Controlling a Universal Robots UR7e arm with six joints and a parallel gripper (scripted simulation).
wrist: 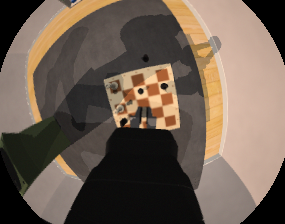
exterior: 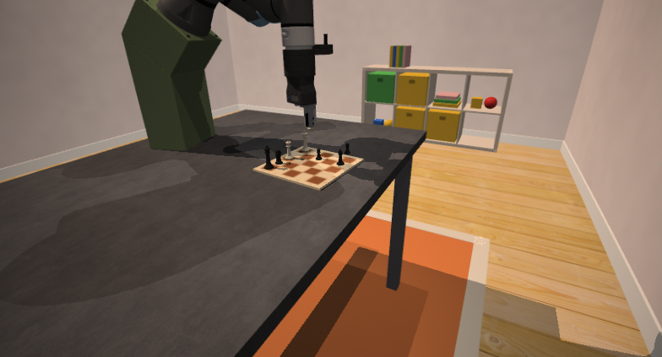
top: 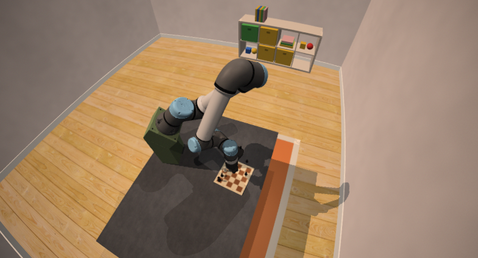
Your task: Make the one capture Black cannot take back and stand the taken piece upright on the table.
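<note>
The small chessboard lies on the dark table near its far edge; it also shows in the overhead view and the wrist view. My gripper hangs above the board's far side, empty and clear of the top of a tall white piece, which stands on the board. A second white piece stands beside it on the board. Several black pieces stand on the board, among them a tall one at the left corner. One black pawn stands upright on the table just beyond the board.
The green robot base stands behind the board to the left. The table edge runs close to the board's right side, with an orange mat on the floor below. A shelf stands against the far wall.
</note>
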